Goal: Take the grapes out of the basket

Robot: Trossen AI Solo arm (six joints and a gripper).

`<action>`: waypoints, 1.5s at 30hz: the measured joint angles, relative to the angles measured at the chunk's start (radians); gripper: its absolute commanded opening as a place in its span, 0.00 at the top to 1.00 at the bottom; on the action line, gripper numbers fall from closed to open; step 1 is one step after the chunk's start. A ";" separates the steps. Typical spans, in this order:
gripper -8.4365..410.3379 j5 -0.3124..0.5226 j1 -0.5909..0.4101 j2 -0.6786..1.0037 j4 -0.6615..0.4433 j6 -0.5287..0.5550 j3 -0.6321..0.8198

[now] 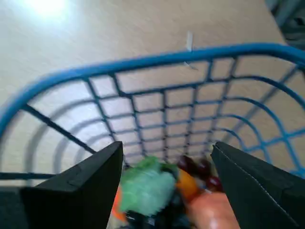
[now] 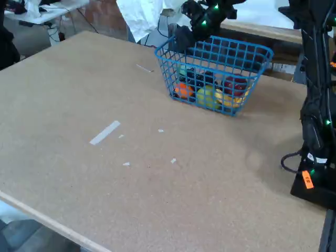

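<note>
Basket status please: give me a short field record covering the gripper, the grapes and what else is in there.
gripper: open, jaws spread, hanging over the basket's inside
basket: blue wire, upright on the table, far side in the fixed view
grapes: dark bunch low in the basket, between the jaws in the wrist view, not gripped
other contents: green leafy piece, orange fruit, yellow-green fruit, red fruit
table marks: tape strip

Blue wire basket (image 2: pixel 252 55), matt tabletop (image 2: pixel 157 178)
</note>
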 measured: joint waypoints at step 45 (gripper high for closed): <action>0.61 -0.028 0.024 0.207 -0.004 0.031 -0.014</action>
